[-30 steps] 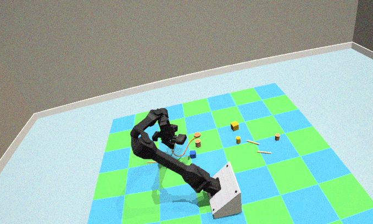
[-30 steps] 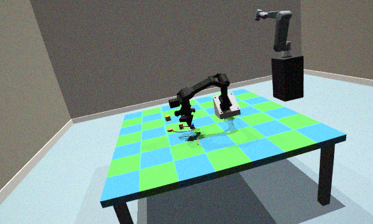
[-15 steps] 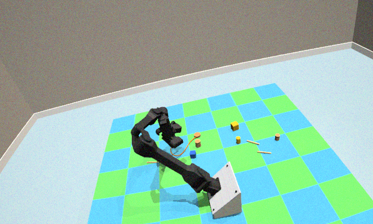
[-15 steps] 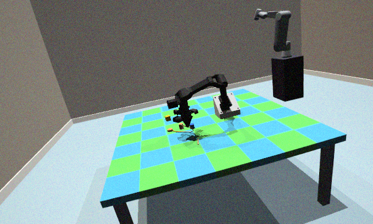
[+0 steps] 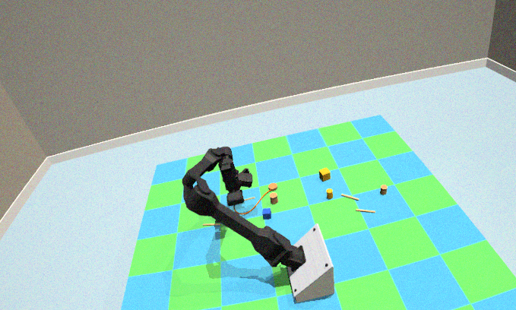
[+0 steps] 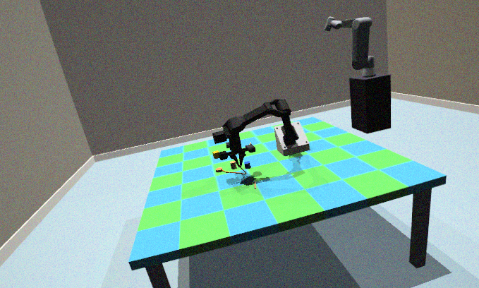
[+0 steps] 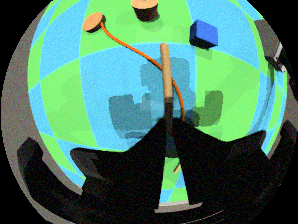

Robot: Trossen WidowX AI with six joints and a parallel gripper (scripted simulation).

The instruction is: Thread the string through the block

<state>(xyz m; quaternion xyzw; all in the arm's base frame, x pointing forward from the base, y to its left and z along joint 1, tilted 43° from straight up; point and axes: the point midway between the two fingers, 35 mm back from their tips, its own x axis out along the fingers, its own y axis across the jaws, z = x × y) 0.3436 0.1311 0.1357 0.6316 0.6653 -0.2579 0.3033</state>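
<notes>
My gripper (image 6: 240,166) (image 7: 168,121) is shut on the wooden stick (image 5: 249,199) (image 7: 166,70), above the table; its fingertips are hidden in the top view. The stick points out ahead of the fingertips in the wrist view. The orange string (image 5: 245,213) (image 6: 233,172) (image 7: 131,47) curves from the round button (image 5: 273,186) (image 6: 219,169) (image 7: 93,22) to near the fingers. Its end at the stick is hidden. A yellow-orange block (image 5: 324,174) (image 6: 216,154) stands apart, beyond the button from the gripper; its hole cannot be made out.
A wooden cylinder (image 5: 273,198) (image 6: 233,164) (image 7: 146,10) and blue cube (image 5: 266,213) (image 6: 247,164) (image 7: 203,34) stand near the string. A loose stick (image 5: 208,224) (image 6: 255,186) lies left of the gripper in the top view. A yellow cylinder (image 5: 329,193), two sticks and another cylinder (image 5: 383,189) are farther right in the top view.
</notes>
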